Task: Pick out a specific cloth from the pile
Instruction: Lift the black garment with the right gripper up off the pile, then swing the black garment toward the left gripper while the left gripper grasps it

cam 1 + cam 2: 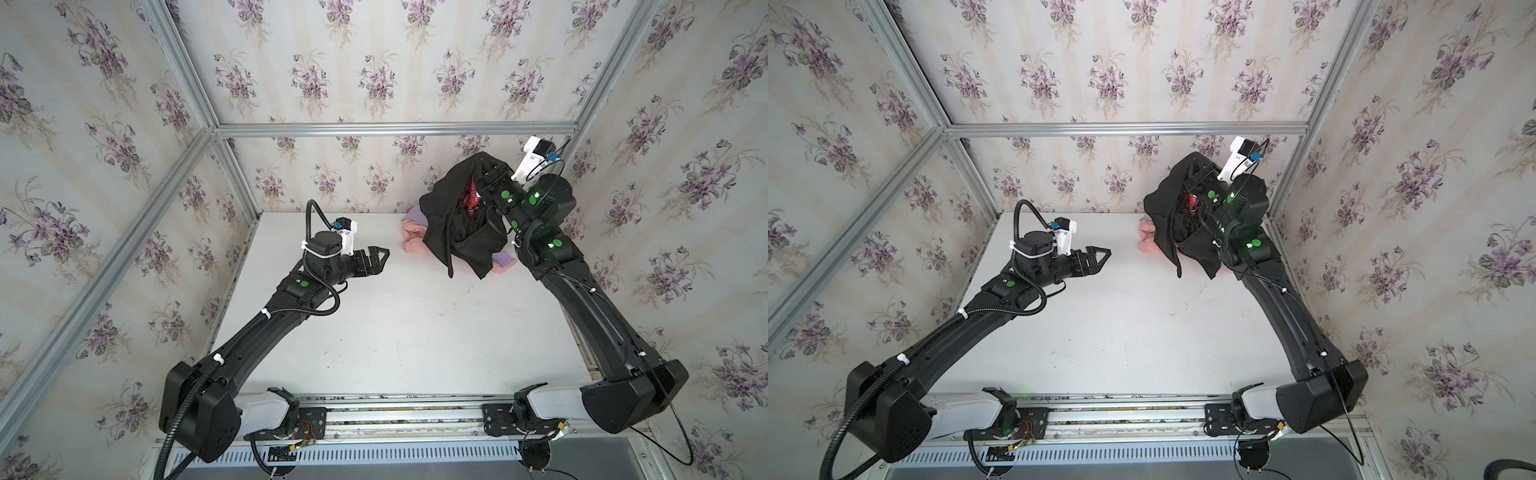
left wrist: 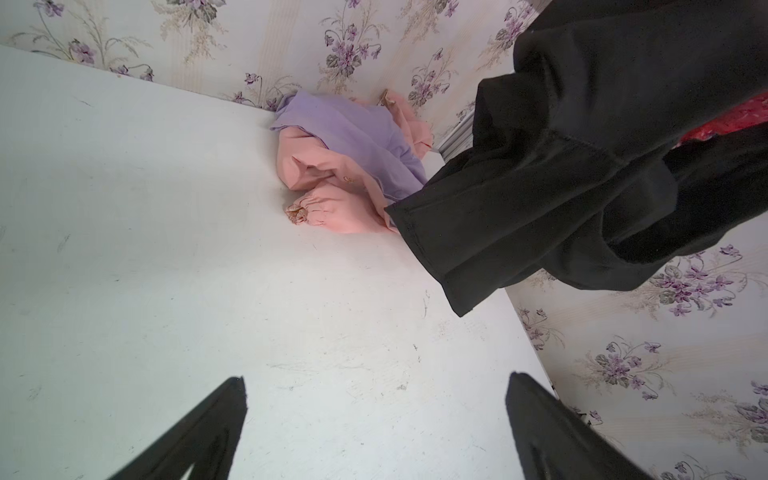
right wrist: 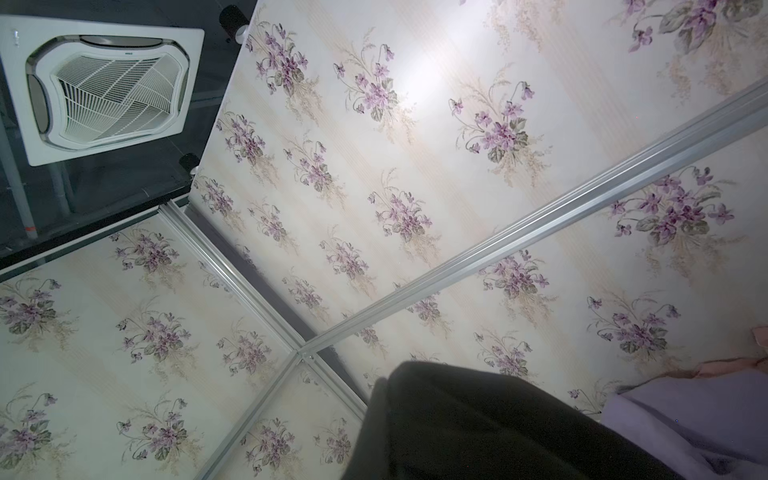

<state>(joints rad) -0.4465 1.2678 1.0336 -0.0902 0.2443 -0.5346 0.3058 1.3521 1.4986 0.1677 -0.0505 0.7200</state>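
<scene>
Right claw clamped on black cloth, lifted upper right above pile. Left claw spread wide, empty, mid-left over surface.

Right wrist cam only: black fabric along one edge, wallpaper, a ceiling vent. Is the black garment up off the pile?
Observer: Yes. The black soft fabric garment hangs from the raised right gripper, draping in front of the pile.
Operator: What's underneath?
Observer: A crumpled lilac-purple garment lying over a salmon-pink garment, on the white table by the back wall.
Operator: Left arm?
Observer: The left gripper is open and empty, well clear of the clothes.
</scene>
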